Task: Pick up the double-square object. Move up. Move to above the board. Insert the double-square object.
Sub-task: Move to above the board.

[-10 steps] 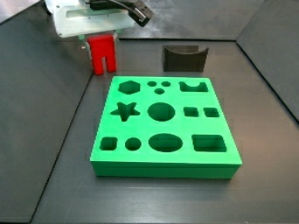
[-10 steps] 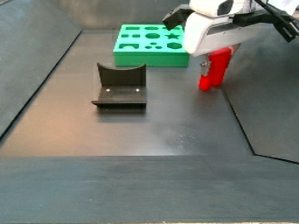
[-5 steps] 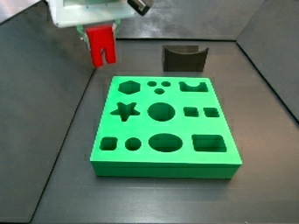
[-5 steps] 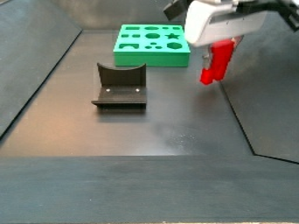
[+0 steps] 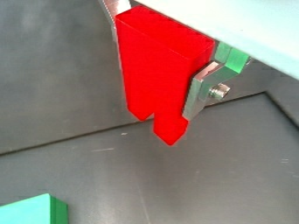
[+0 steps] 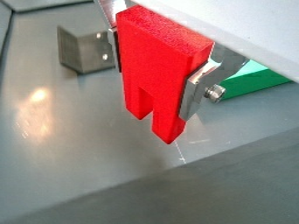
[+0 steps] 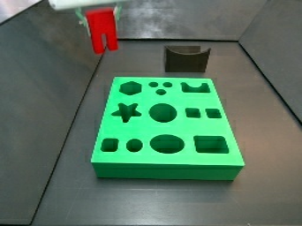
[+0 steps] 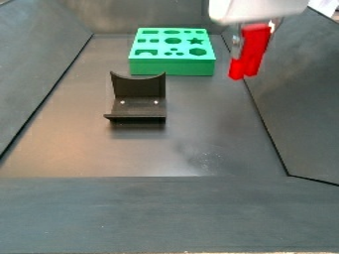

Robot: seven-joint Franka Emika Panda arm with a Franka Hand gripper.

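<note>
Dark bench point(image 7: 59, 168): at far left, gripper point(image 7: 102, 19) is pinching the red block point(image 7: 104, 30) high in the air, legs pointing down; green board point(image 7: 165, 124) is lying to its right, well below.

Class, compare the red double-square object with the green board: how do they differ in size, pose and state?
The double-square object is small, hanging upright with legs down, held off the floor by the gripper; the board is much larger, lies flat on the floor, pierced by cut-outs. Both look like bright plastic.
</note>
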